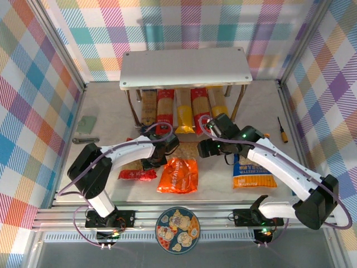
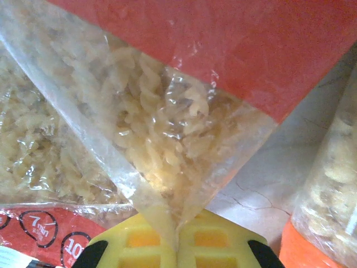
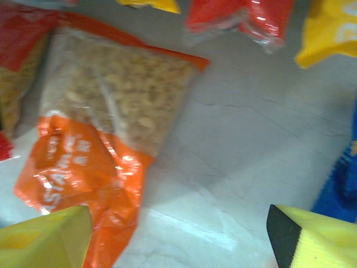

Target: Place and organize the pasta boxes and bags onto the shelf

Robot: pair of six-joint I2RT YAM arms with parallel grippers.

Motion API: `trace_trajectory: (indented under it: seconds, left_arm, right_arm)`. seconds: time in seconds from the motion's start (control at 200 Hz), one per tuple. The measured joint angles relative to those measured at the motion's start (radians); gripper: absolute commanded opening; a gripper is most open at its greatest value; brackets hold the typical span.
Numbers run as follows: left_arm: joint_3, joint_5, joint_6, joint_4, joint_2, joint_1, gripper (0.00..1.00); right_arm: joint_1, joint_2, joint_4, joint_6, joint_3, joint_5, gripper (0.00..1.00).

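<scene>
- Left arm (image 1: pixel 120 153) stretched low across the table.
- Left gripper (image 2: pixel 175 241) was pinched tight on the red bag's (image 2: pixel 162 134) clear corner.
- Right gripper (image 3: pixel 178 237) hovered wide apart and empty, with the orange bag (image 3: pixel 100 128) beneath one finger and the blue bag (image 3: pixel 343 184) beside the other.

On my overhead feed I see a screwdriver (image 1: pixel 282 129) with a yellow handle lying on the table's (image 1: pixel 223 192) right side, near the wall; on the left lie a metal wrench (image 1: pixel 85 140) and, just beyond it, a grey-green pad (image 1: pixel 86 124). A round disc (image 1: pixel 177 230) printed with cartoon figures sits mid-way along the near edge, overlapping the aluminium rail (image 1: pixel 215 215); plaid panels (image 1: pixel 33 84) close in the sides and back.
</scene>
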Motion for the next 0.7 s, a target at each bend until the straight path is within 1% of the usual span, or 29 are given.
trace_trajectory:
  seconds: [0.085, 0.19, 0.255, 0.295, 0.52, 0.7]
  left_arm:
    - [0.000, 0.005, 0.003, -0.003, -0.016, 0.000, 0.19]
    - [0.000, 0.004, 0.022, -0.008, -0.051, -0.001, 0.45]
    - [-0.008, 0.001, 0.033, -0.003, -0.092, -0.003, 0.55]
    - [-0.019, -0.005, 0.034, 0.003, -0.124, -0.004, 0.58]
    - [-0.060, -0.021, 0.068, 0.008, -0.334, -0.005, 0.58]
    - [-0.056, -0.050, 0.111, 0.008, -0.472, -0.005, 0.59]
  right_arm:
    - [-0.035, 0.002, -0.019, 0.020, -0.034, 0.023, 0.85]
    - [-0.068, 0.013, -0.051, 0.044, -0.071, 0.062, 0.85]
    - [-0.084, 0.025, -0.073, 0.056, -0.090, 0.084, 0.85]
    - [-0.092, 0.034, -0.082, 0.065, -0.100, 0.096, 0.85]
    - [-0.132, 0.078, -0.131, 0.125, -0.146, 0.193, 0.85]
    - [-0.204, 0.129, -0.146, 0.155, -0.180, 0.242, 0.85]
